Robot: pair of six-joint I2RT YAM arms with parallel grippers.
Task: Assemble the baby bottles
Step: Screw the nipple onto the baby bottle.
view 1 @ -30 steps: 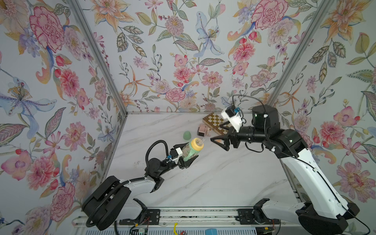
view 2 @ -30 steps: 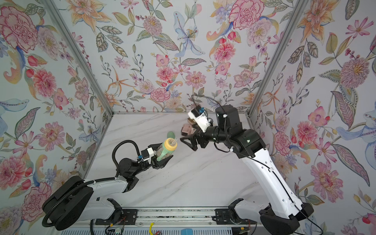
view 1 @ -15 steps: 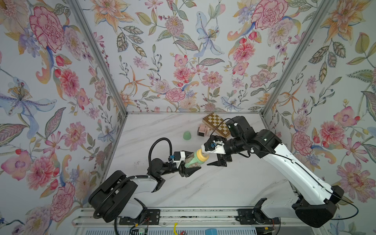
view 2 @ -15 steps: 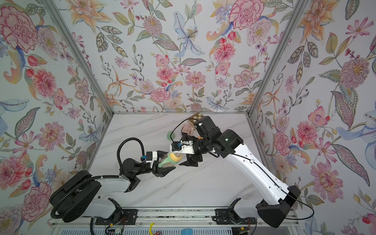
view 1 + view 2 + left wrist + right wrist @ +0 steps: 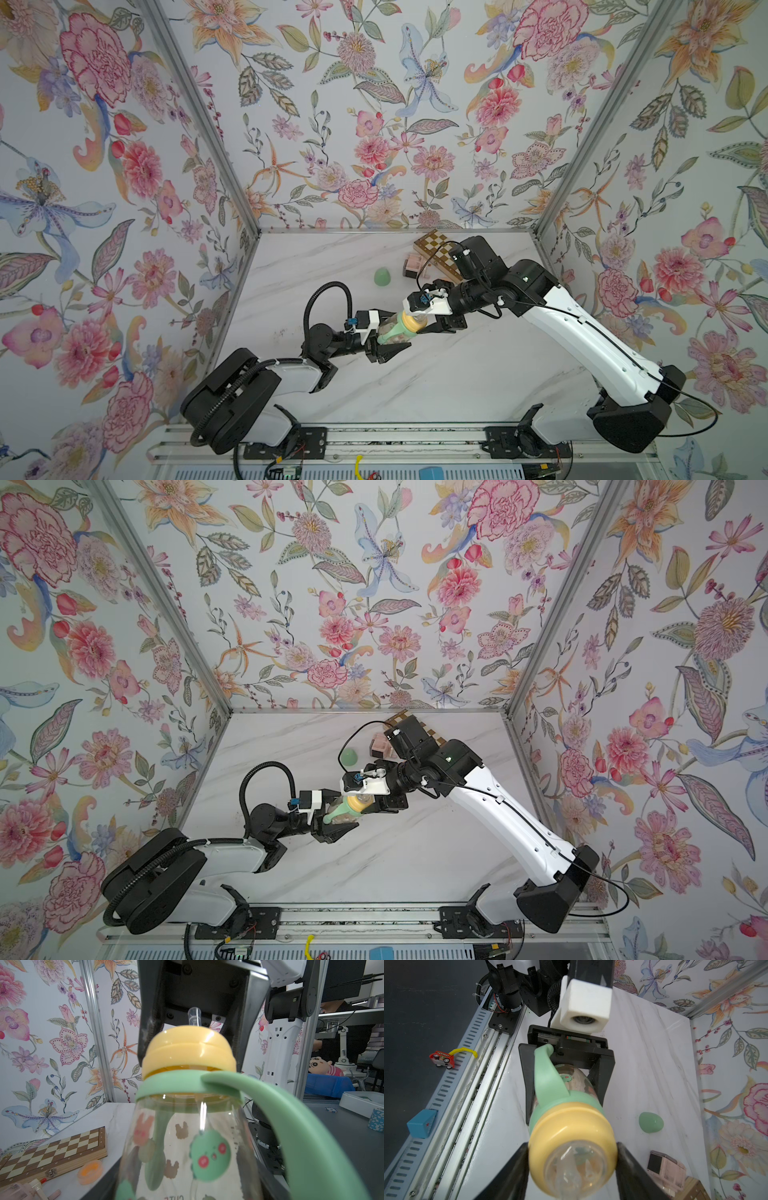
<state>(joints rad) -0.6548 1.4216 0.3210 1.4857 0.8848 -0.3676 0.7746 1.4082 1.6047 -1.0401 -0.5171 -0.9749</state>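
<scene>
The baby bottle [image 5: 390, 334] [image 5: 343, 814], clear with printed animals, is held off the table, lying tilted, with my left gripper [image 5: 386, 343] [image 5: 566, 1088] shut on its body. A mint-green two-handled collar [image 5: 187, 1086] and a yellow nipple ring [image 5: 187, 1051] [image 5: 571, 1124] sit on its neck. My right gripper [image 5: 417, 324] [image 5: 572, 1169] meets it head-on, and its black fingers [image 5: 512, 1172] press both sides of the yellow ring. The mint-green dome cap [image 5: 383, 277] [image 5: 651, 1122] lies alone on the marble table behind the bottle.
A pink-and-black perfume bottle [image 5: 414, 266] and a folding chessboard [image 5: 436, 249] lie at the back right. A small orange lid [image 5: 90, 1172] lies near the chessboard. A blue block [image 5: 421, 1123] and a red toy [image 5: 442, 1059] rest by the front rail.
My right arm swung from near the chessboard down to the bottle, and its wide-open jaws narrowed onto the yellow ring. The left arm brought the bottle slightly lower and nearer the front.
</scene>
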